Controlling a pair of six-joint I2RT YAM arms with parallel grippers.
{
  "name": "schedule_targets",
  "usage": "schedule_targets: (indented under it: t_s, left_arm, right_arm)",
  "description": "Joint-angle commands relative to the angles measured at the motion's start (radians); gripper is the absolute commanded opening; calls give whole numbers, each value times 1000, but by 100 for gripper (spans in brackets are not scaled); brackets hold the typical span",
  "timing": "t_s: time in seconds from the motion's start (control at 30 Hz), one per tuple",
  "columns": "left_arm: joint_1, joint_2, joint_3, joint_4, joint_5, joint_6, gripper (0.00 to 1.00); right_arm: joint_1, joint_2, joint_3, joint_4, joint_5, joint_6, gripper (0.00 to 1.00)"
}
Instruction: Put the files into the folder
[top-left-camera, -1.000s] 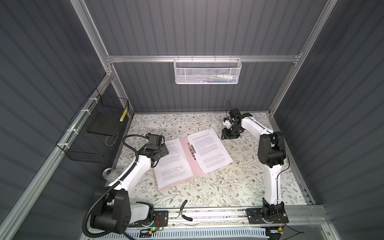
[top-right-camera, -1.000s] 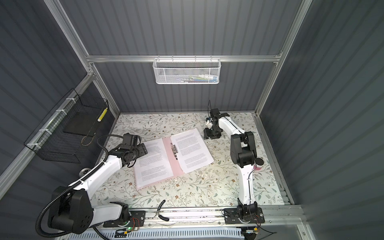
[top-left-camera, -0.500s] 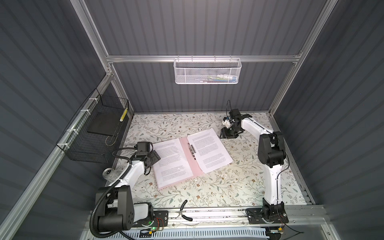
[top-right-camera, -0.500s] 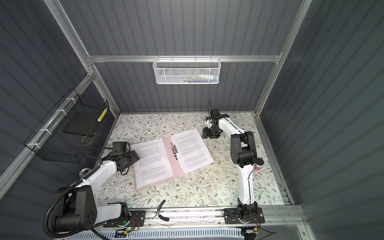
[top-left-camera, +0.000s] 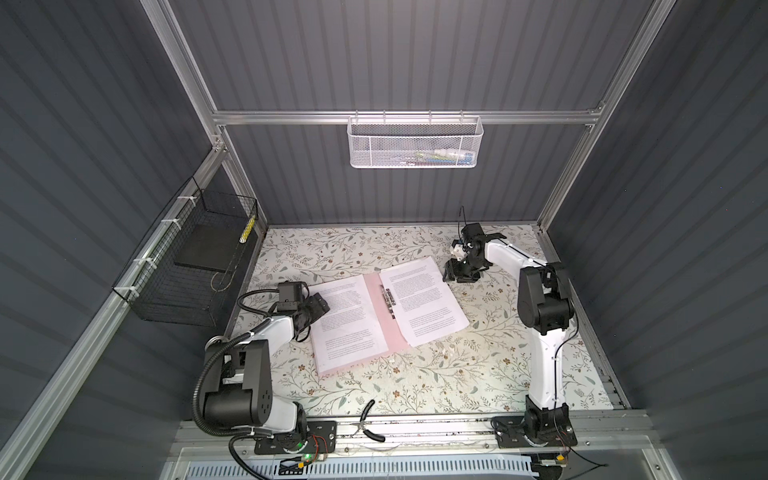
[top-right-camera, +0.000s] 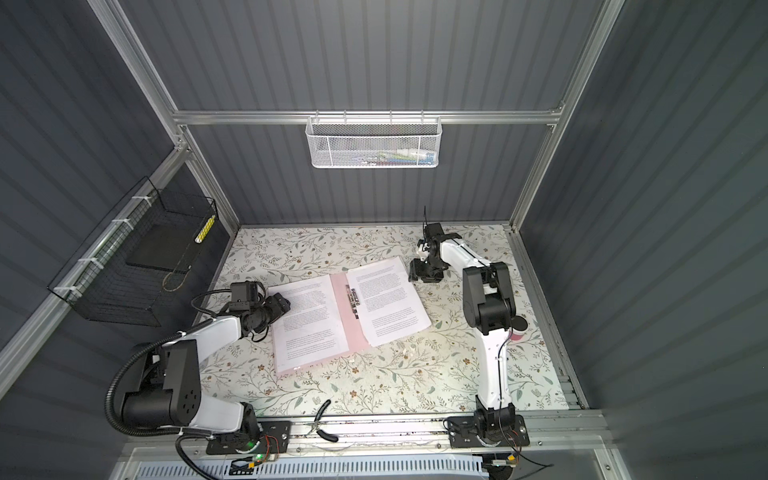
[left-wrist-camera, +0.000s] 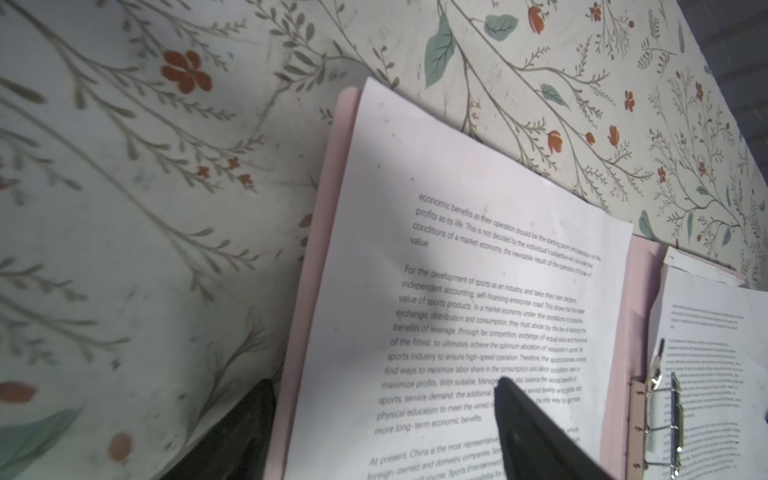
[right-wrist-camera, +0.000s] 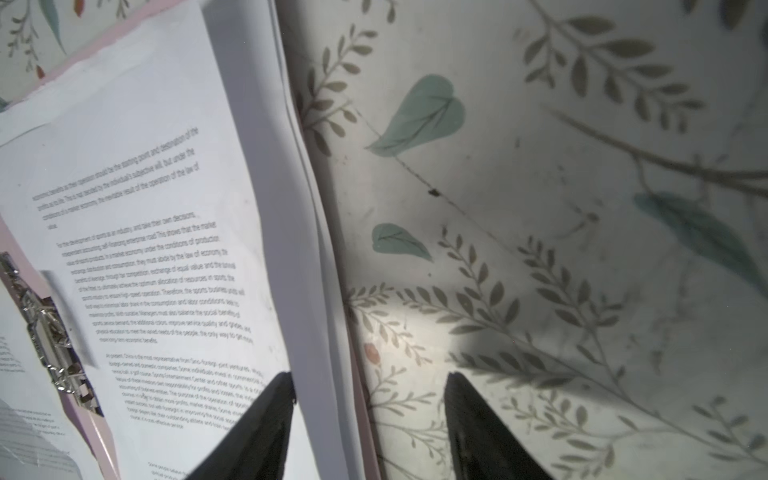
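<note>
My left gripper hangs empty, black jaws spread wide, astride the left edge of the thin pink folder. It lies open and flat on the floral table. Smooth white printed files cover both halves beside the silver metal clip. My right gripper gapes empty over their right edge.

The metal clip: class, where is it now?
In both top views the metal clip sits mid-table along the pink folder's spine, between the two printed sheets.
</note>
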Motion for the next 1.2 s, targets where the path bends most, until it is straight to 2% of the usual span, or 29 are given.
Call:
schedule_targets:
  t_s: [0.0, 0.17, 0.33, 0.7, 0.87, 1.17]
  left_arm:
    - [4, 56, 61, 84, 72, 20, 82]
    - [4, 135, 133, 111, 97, 32, 81]
    - [4, 185, 178, 119, 134, 39, 80]
    - [4, 175, 182, 102, 147, 55, 79]
    - [4, 157, 176, 94, 154, 51, 79]
    - [4, 135, 161, 89, 162, 50, 77]
  right_arm:
    - [-5, -55, -48, 9, 16, 45, 60]
    - [-2, -116, -156, 59, -30, 90, 60]
    - [1, -153, -220, 90, -20, 110, 60]
    - [2, -183, -257, 107, 13, 144, 59]
    - [8, -268, -333, 117, -9, 159, 60]
    - [54, -458, -577, 149, -31, 215, 60]
